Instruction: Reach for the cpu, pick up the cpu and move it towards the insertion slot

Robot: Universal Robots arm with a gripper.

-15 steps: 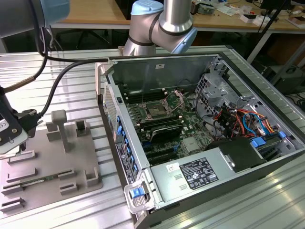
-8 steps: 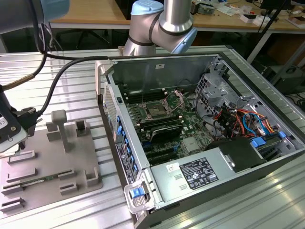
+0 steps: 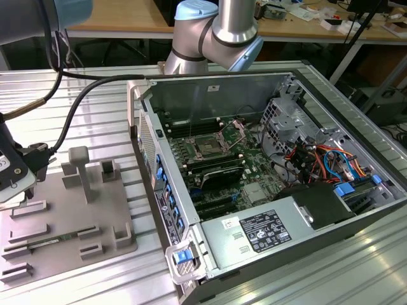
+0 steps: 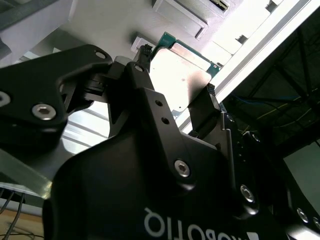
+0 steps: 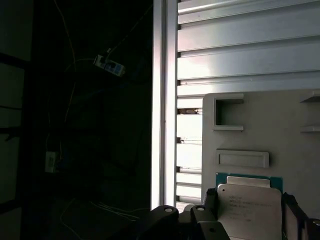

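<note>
With the gripper [image 4: 178, 71] right at the lens, pinches the cpu [image 5: 248, 209] by 2 opposite edges, sits at the grey tray [image 3: 70, 219] on the exterior view's left, faces the insertion slot [image 3: 208, 147] well apart toward the exterior view's right, inside the open case [image 3: 210, 95].

No small print here is clear enough to read. A white label [image 3: 262, 232] crowded with small black lines and marks lies on the power supply box [image 3: 219, 251], at five o'clock from the processor socket [image 3: 210, 147]. Faint engraved lines cross the metal top of the chip [image 5: 247, 207]. White lettering, seen reversed, stands on the black body of the gripper [image 4: 177, 70].
</note>
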